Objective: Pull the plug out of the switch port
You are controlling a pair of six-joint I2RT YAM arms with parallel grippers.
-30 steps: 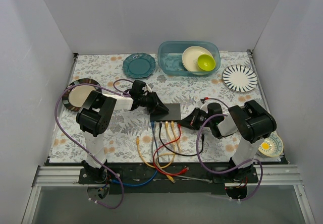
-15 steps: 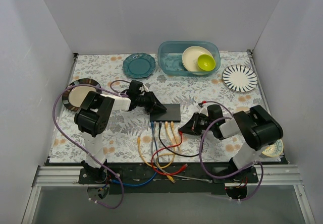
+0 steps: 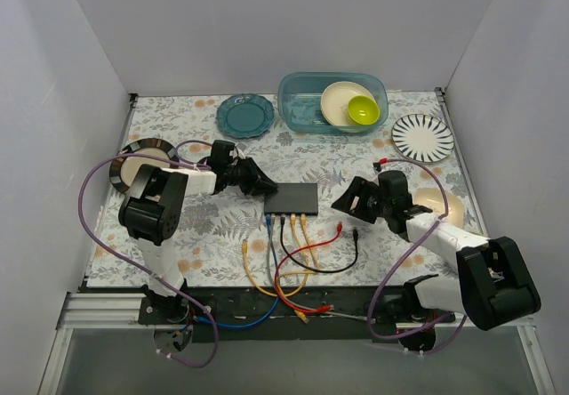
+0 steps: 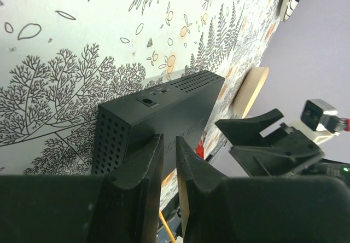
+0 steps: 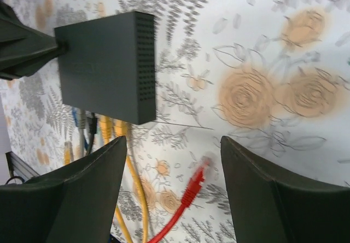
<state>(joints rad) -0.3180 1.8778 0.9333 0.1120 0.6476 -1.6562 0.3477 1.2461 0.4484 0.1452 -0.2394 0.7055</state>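
Note:
The black switch (image 3: 293,199) lies flat on the mat, with blue, grey, black and yellow cables (image 3: 286,228) plugged into the ports along its near edge. The switch port itself cannot be told apart. A red plug (image 3: 337,229) lies loose on the mat, just right of that edge. In the right wrist view this red plug (image 5: 194,185) lies below and between my open right gripper (image 5: 174,139), touching neither finger. My right gripper (image 3: 345,203) hovers at the switch's right end. My left gripper (image 3: 266,189) is shut, its tips (image 4: 168,139) against the left end of the switch (image 4: 164,103).
A blue tub (image 3: 302,115) holding a cream bowl and a green bowl stands at the back. A teal plate (image 3: 245,116), a striped plate (image 3: 423,137), a left-hand plate (image 3: 133,171) and a tan dish (image 3: 442,205) lie around. Loose cables (image 3: 293,279) trail to the near edge.
My right gripper has opened and let go of the red plug, which now lies on the mat. The right arm drew back to the right. The left gripper shifted slightly left.

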